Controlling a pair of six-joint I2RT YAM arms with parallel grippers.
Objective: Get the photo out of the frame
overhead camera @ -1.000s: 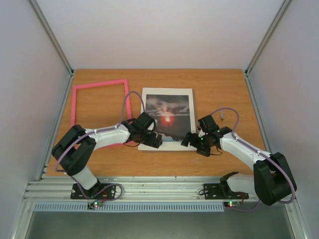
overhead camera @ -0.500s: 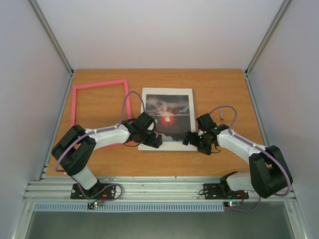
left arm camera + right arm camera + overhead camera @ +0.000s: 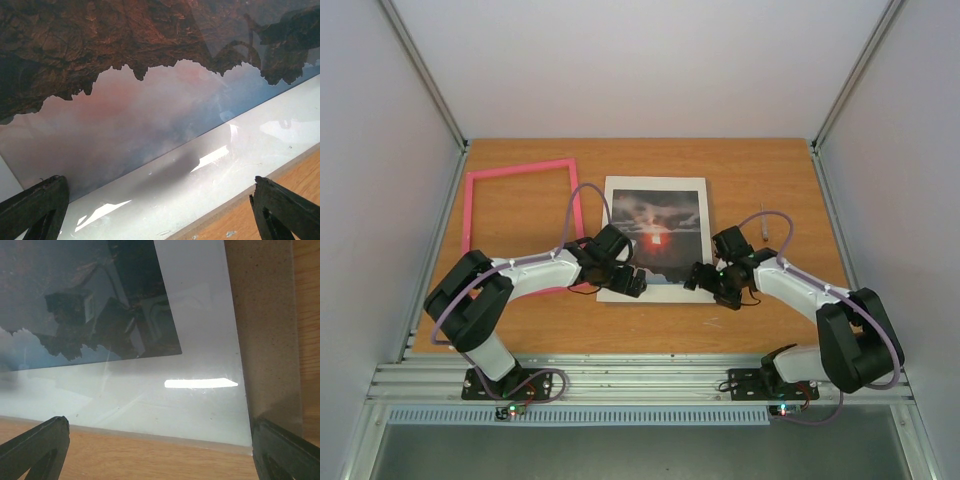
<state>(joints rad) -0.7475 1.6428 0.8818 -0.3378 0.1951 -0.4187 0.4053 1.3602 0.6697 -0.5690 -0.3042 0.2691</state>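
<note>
Look at the left gripper (image 3: 626, 281): wide open, holding nothing, low over the near left corner of the photo (image 3: 658, 232), one black finger (image 3: 35, 205) at each side of its wrist view. Same for the right gripper (image 3: 704, 280): wide open, empty, low over the near right corner, fingers (image 3: 285, 455) spread wide. Right under both: the sunset photo, flat on the table (image 3: 770, 180), picture side up, ringed by a white border (image 3: 200, 190) and covered by a shiny clear sheet (image 3: 200, 383) with bright glints on it. At the right edge, a strip of brown board (image 3: 262, 330) peeking out from below. Probably a light, thin, bendy print, easy to crease or smudge. Clear sheet likely hard, slippery and maybe breakable, so no hard squeezing. Best to lift or slide the clear sheet off first, then pinch the photo at a corner of the white edge, not on the picture. Further out to the left: the pink frame (image 3: 516, 169), empty, flat on the table, near the photo but not touching it.
</note>
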